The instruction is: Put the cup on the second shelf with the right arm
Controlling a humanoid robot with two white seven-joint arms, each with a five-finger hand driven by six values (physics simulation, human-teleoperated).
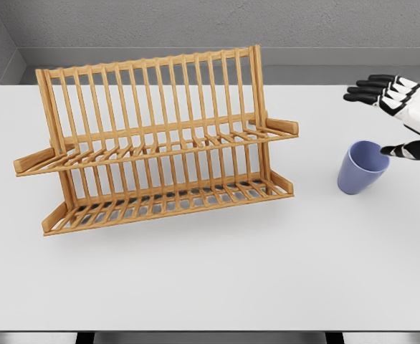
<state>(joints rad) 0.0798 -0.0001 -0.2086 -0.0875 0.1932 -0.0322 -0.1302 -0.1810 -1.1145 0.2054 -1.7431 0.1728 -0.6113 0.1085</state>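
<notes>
Blue and smooth-sided, the cup (363, 167) stands upright on the white table (210, 279), well to the right of the wooden rack (156, 140), its mouth open to the head view and nothing visible inside. The right hand (400, 118) comes in from the right edge just beside the cup, its fingers (371, 89) spread wide above and behind the rim and the thumb (400, 150) reaching toward the rim's right side; whether the thumb touches it cannot be told, and nothing is held yet. The cup looks stiff and light, probably easy to lift, but its tapered, glossy wall may slip in a loose pinch, and no handle shows. A wrap around the upper wall, thumb on one side and fingers opposite, seems the safest hold, kept clear of the base so it can be set down flat. The rack's upper shelf (167, 147), a slatted tier between the side pegs, has nothing on it. The left arm does not show.
</notes>
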